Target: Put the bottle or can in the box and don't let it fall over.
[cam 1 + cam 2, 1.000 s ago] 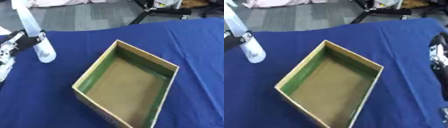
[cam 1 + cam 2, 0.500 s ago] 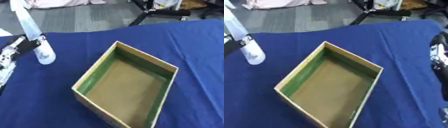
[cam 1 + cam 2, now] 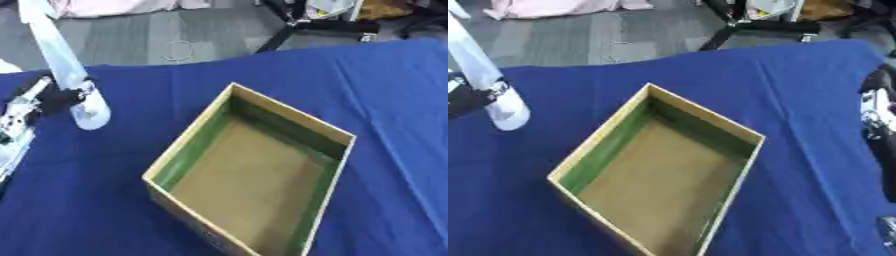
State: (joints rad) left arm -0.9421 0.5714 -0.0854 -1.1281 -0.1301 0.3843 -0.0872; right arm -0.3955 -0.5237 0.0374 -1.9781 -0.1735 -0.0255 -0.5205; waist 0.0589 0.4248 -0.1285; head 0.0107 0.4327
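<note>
Fingers of the left hand [image 3: 39, 97] wrap a pale, smooth bottle [image 3: 66, 75], tilted left of the cardboard box [image 3: 254, 170]. Blue cloth [image 3: 114, 200] lies open between them; right hand [image 3: 878, 107] hangs beyond the box's right edge, fingers unclear.

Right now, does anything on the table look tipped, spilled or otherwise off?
The bottle is what stands out: it leans steeply, top toward the far left, base toward the box, held in the left hand above the blue cloth. No spill shows. The box is open, empty and lies askew to the table's edge. The right hand shows at the right edge.
</note>
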